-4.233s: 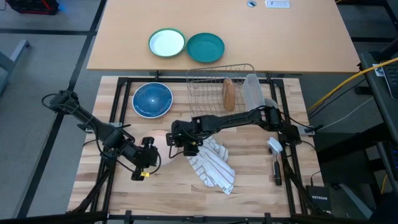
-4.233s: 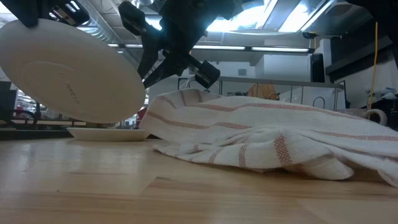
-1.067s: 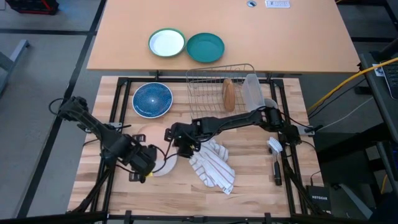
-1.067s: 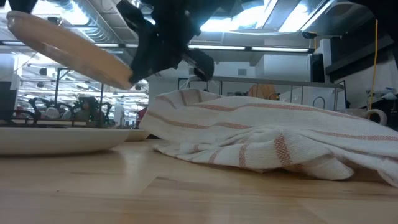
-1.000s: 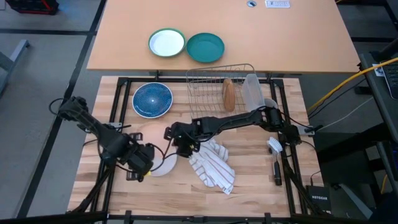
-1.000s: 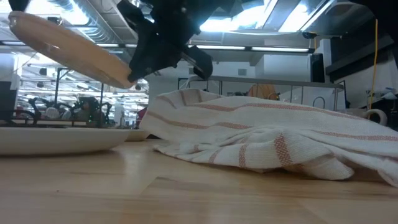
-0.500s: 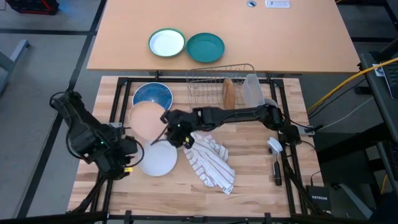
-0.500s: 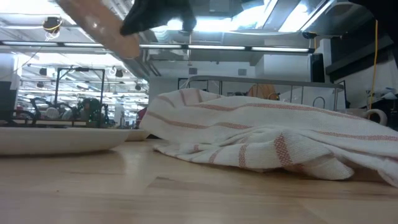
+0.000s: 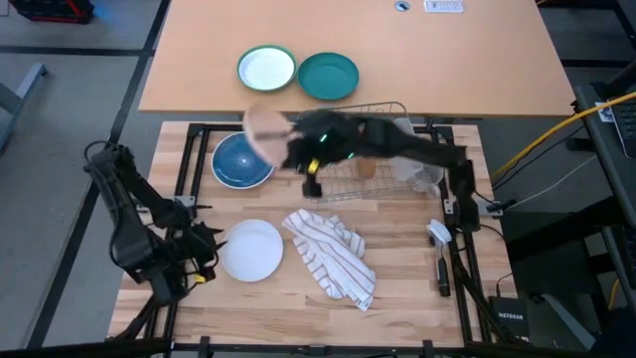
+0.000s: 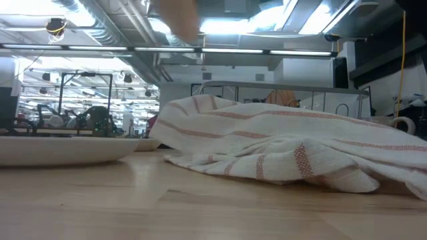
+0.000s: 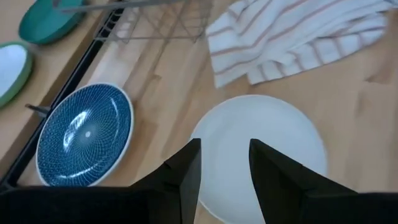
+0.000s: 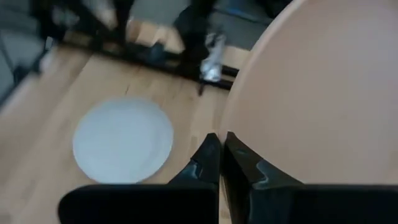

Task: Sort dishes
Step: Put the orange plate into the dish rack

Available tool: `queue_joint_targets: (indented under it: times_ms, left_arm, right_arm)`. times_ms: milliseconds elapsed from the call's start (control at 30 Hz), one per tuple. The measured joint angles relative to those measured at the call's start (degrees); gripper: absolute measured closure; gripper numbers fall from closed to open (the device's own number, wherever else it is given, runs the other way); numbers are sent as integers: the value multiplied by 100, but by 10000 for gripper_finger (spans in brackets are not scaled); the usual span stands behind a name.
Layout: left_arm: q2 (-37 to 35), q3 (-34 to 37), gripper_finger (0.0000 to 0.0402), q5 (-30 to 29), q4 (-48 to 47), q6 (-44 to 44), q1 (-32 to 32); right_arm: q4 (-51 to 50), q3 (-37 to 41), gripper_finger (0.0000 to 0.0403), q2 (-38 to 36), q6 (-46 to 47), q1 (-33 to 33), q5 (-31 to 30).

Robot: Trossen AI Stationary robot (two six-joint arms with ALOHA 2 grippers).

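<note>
One tan plate (image 9: 262, 128) sits clamped in our right gripper (image 9: 306, 151), upper centre of the high view, above the blue plate (image 9: 238, 162). We should tilt it upright and slot it gently into the rack (image 9: 350, 127). Our left gripper (image 11: 222, 163), fingers apart, hangs over the white plate (image 9: 251, 250), lower left.

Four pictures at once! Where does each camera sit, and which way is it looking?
High view: overhead, straight down on the table; both arms show, the right gripper carrying the tan plate.
Low view: table height, across the striped towel; no arm shows clearly.
Left wrist view: on the left arm, looking past its fingers down at the white plate and blue plate.
Right wrist view: behind its shut fingers gripping the tan plate.
Every view shows the white plate.
</note>
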State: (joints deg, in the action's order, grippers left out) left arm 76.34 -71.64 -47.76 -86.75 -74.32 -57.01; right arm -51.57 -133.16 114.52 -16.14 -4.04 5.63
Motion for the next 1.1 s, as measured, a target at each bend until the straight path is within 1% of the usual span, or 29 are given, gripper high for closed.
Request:
queue_joint_targets:
  times_ms: [100,200,300,400,467,567,667,767,833,900,1033,1100]
  left_arm:
    - [0,510,276,-52,297,-249,2]
    - [0,953,276,-126,643,-529,2]
    - [0,1344,276,-268,1115,-740,2]
    - [-2,1684,276,-513,1543,-779,2]
    - [0,1865,276,-684,1776,-777,2]
    - [-4,2100,276,-978,2077,-779,11]
    - [-1,2268,276,-1228,2290,-779,33]
    - [0,2439,276,-1339,2571,-776,92]
    - [0,2546,276,-1477,2779,-779,152]
    - [3,2705,276,-1528,3049,-776,205]
    - [4,2981,276,-1562,3620,-777,288]
    - [4,3105,276,-1560,3882,-754,306]
  right_arm:
    - [-170,-1,398,-352,833,-314,207]
    - [-663,-3,398,-620,1586,-674,470]
    - [-1651,-9,398,-714,2205,-989,594]
    - [-2651,8,398,-682,2718,-1173,592]
    - [-2856,8,398,-656,2930,-1214,655]
    - [-2625,69,398,-658,3113,-1254,802]
    - [-2555,210,398,-656,3277,-1303,735]
    - [-2474,576,398,-658,3393,-1302,711]
    - [-2309,869,398,-649,3418,-1298,808]
    - [-1886,1180,398,-649,3511,-1281,1040]
    - [-581,1635,398,-647,3598,-1280,1763]
    - [-139,1756,398,-647,3659,-1293,1885]
